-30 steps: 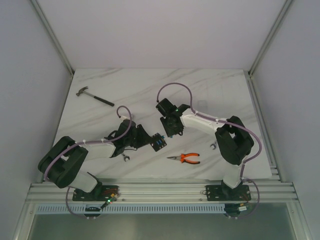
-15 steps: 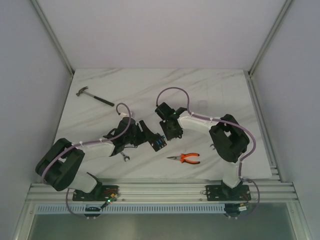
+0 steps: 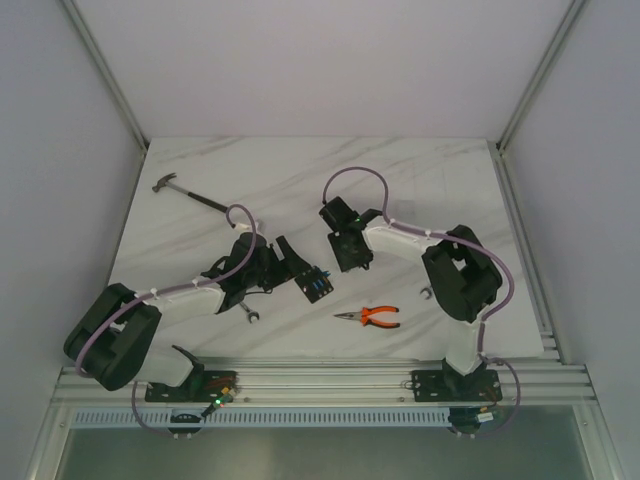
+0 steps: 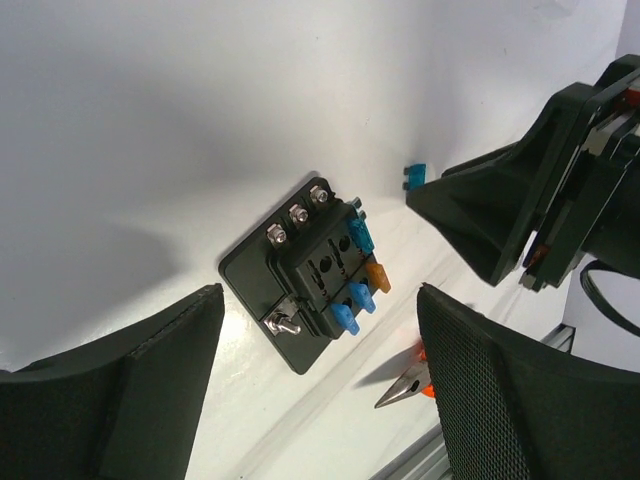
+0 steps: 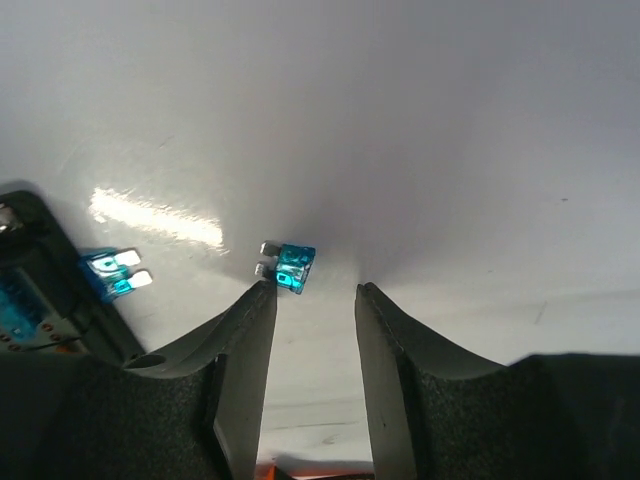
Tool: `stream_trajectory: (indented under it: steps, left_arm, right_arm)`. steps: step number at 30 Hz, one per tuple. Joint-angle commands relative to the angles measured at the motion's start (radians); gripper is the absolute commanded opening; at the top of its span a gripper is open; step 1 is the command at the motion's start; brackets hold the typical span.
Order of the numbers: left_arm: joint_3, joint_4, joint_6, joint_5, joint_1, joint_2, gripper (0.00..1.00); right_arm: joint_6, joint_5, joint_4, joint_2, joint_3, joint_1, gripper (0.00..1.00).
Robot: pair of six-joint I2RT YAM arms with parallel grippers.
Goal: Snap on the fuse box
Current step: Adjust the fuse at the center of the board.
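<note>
Marble table [image 3: 420,170] holds fuse box [image 4: 310,272], loose fuse [image 5: 295,266], pliers [image 3: 372,317], hammer [image 3: 185,192].

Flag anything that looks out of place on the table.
A small blue fuse lies loose on the table, apart from the fuse box and just ahead of the open right claw. A second blue fuse lies at the box's edge with its prongs bare, not in a slot.

Fuse box [image 4: 310,270] lies flat on table [image 3: 420,170], just ahead of left gripper [image 4: 320,300], centred between its spread fingers. Loose fuse [image 5: 290,266] just ahead of right gripper [image 5: 313,290], off one fingertip. Pliers [image 3: 368,317] to left gripper's right.
</note>
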Motion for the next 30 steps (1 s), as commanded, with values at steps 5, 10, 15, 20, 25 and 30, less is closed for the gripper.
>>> stream_trajectory:
  steps: [5, 10, 15, 20, 25, 30]
  left_arm:
    - [-0.015, -0.026, 0.019, -0.018, 0.009, -0.025, 0.9]
    - [-0.019, -0.028, 0.023, -0.022, 0.011, -0.03, 0.92]
    - [-0.022, -0.027, 0.023, -0.026, 0.011, -0.035, 0.95]
    - [-0.027, -0.027, 0.032, -0.029, 0.014, -0.037, 0.98]
    - [-0.033, -0.028, 0.037, -0.036, 0.016, -0.049, 1.0]
    - [-0.045, -0.028, 0.037, -0.048, 0.019, -0.067, 1.0]
  right_arm:
    - [-0.016, 0.13, -0.025, 0.01, -0.036, -0.049, 0.47]
    - [0.003, 0.173, -0.038, -0.014, -0.044, -0.096, 0.48]
    - [0.027, 0.12, -0.008, -0.048, -0.037, -0.092, 0.5]
    - [0.062, 0.059, 0.012, -0.069, -0.018, -0.069, 0.54]
    - [0.119, 0.029, -0.007, -0.026, 0.029, -0.068, 0.55]
    - [0.161, 0.014, -0.016, 0.0, 0.062, -0.068, 0.56]
